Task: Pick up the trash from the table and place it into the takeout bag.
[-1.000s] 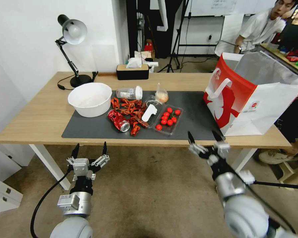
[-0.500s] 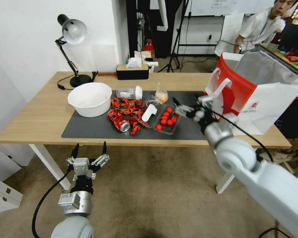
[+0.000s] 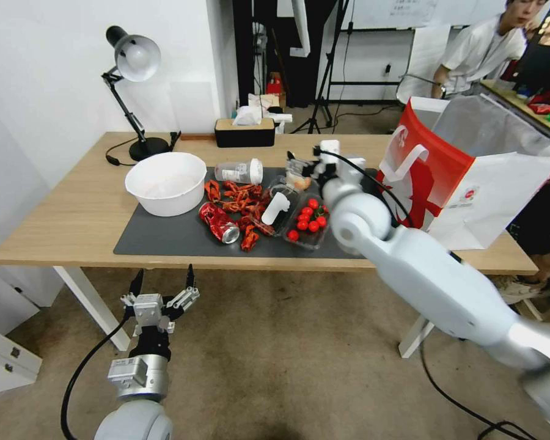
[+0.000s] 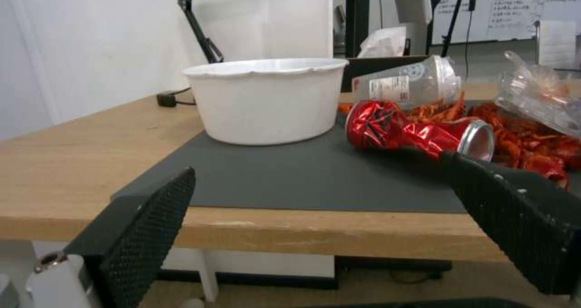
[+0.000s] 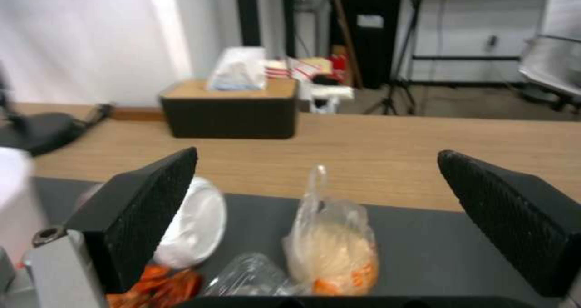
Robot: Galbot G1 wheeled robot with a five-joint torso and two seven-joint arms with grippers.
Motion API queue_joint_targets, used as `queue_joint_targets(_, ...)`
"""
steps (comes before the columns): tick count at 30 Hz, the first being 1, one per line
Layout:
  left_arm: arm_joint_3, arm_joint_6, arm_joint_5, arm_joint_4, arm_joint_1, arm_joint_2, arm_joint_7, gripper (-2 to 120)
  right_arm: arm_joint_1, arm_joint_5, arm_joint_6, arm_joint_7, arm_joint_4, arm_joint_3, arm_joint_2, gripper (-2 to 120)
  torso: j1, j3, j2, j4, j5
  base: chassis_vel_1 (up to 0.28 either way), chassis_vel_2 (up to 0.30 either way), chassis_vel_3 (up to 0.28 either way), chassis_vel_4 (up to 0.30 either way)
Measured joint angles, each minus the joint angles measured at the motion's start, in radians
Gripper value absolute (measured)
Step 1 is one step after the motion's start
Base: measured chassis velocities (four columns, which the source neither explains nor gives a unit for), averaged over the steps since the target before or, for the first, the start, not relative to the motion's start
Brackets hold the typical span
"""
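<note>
The right gripper (image 5: 315, 226) hangs wide open, holding nothing, over the small clear knotted food bag (image 5: 332, 242) near the far edge of the dark grey mat (image 3: 165, 235) on the long light-wood table (image 3: 61, 214). The left gripper (image 3: 161, 281) waits open below the table's near edge. The large white-and-red paper takeout bag (image 3: 470, 183) stands at the right end

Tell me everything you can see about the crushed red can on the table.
The crushed red can is a metal drink can, red with dark markings, its body dented and twisted. It lies on its side on the dark grey mat, its silver end facing the table's near edge. It sits beside the white bowl, apart from it, with red food scraps against its far side. No gripper touches it.
</note>
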Motion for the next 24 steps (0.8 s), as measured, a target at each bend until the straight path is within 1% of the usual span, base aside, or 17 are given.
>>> queue_joint_targets(2,-0.003,0.000,-0.002,0.000,0.000,0.003,0.000,100,0.035,0.006,-0.024,0.031,-0.068,-0.008,0.038,100,0.000,0.000,0.000,0.0001,0.0001,0.000,0.000,0.000,0.000)
queue_joint_targets(3,-0.003,0.000,-0.002,0.000,0.000,0.003,0.000,100,0.035,0.006,-0.024,0.031,-0.068,-0.008,0.038,100,0.000,0.000,0.000,0.0001,0.0001,0.000,0.000,0.000,0.000)
queue_joint_targets(6,-0.006,-0.001,-0.005,0.000,0.002,0.005,-0.001,100,0.073,0.013,-0.049,0.052,-0.185,-0.009,0.092,100,0.000,0.000,0.000,-0.0001,0.0003,0.000,0.000,0.000,0.000)
queue_joint_targets(7,-0.006,-0.001,-0.005,0.000,0.002,0.005,-0.001,100,0.073,0.013,-0.049,0.052,-0.185,-0.009,0.092,100,0.000,0.000,0.000,-0.0001,0.0003,0.000,0.000,0.000,0.000)
queue_joint_targets(9,-0.007,-0.002,-0.007,0.003,0.002,0.005,-0.001,100,0.094,0.040,-0.074,0.036,-0.242,-0.001,0.116,100,0.000,0.000,0.000,-0.0001,0.0003,0.000,0.000,0.000,0.000)
queue_joint_targets(10,-0.008,-0.002,-0.008,0.005,0.000,0.005,-0.001,100,0.106,0.068,-0.101,0.024,-0.268,0.007,0.126,100,0.000,0.000,0.000,0.0000,0.0001,0.000,0.000,0.000,0.000)
queue_joint_targets(11,-0.008,-0.002,-0.008,0.005,0.000,0.005,-0.001,100,0.106,0.068,-0.101,0.024,-0.268,0.007,0.126,100,0.000,0.000,0.000,0.0000,0.0001,0.000,0.000,0.000,0.000)
queue_joint_targets(14,-0.009,-0.004,-0.013,0.010,-0.003,0.007,-0.001,100,0.137,0.120,-0.156,-0.005,-0.346,0.019,0.156,100,0.000,0.000,0.000,0.0000,0.0002,0.000,0.000,0.000,0.000)
queue_joint_targets(15,-0.009,-0.004,-0.013,0.010,-0.003,0.007,-0.001,100,0.137,0.120,-0.156,-0.005,-0.346,0.019,0.156,100,0.000,0.000,0.000,0.0000,0.0002,0.000,0.000,0.000,0.000)
queue_joint_targets(18,-0.008,-0.006,-0.015,0.011,-0.004,0.008,-0.001,100,0.155,0.120,-0.187,-0.031,-0.423,0.021,0.188,100,0.000,0.000,0.000,-0.0001,0.0002,0.000,0.000,0.000,0.000)
queue_joint_targets(19,-0.008,-0.006,-0.015,0.011,-0.004,0.008,-0.001,100,0.155,0.120,-0.187,-0.031,-0.423,0.021,0.188,100,0.000,0.000,0.000,-0.0001,0.0002,0.000,0.000,0.000,0.000)
queue_joint_targets(22,-0.008,-0.007,-0.016,0.011,-0.005,0.009,-0.001,100,0.159,0.091,-0.194,-0.055,-0.497,0.023,0.219,100,0.000,0.000,0.000,0.0002,0.0001,0.000,0.000,0.000,0.000)
queue_joint_targets(23,-0.009,-0.008,-0.018,0.011,-0.005,0.010,-0.001,100,0.159,0.077,-0.194,-0.065,-0.519,0.023,0.226,100,0.000,0.000,0.000,-0.0001,0.0002,0.000,0.000,0.000,0.000)
queue_joint_targets(24,-0.009,-0.008,-0.018,0.011,-0.005,0.010,-0.001,100,0.159,0.077,-0.194,-0.065,-0.519,0.023,0.226,100,0.000,0.000,0.000,-0.0001,0.0002,0.000,0.000,0.000,0.000)
